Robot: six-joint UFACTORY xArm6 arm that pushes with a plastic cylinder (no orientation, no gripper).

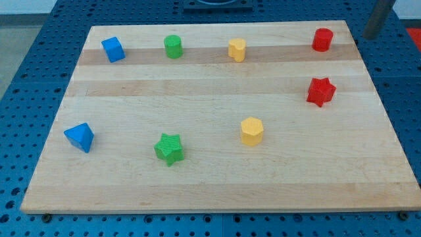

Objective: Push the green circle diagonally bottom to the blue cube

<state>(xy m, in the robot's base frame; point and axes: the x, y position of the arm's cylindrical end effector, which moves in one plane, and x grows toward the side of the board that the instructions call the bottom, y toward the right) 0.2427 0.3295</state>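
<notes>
The green circle stands near the view's top edge of the wooden board, left of centre. The blue cube sits to its left in the same row, about two blocks' width apart from it. A grey rod enters at the view's top right corner, beyond the board's edge. My tip is far to the right of both blocks and touches none.
A yellow block and a red circle share the top row. A red star lies at the right. A yellow hexagon, green star and blue triangle lie lower.
</notes>
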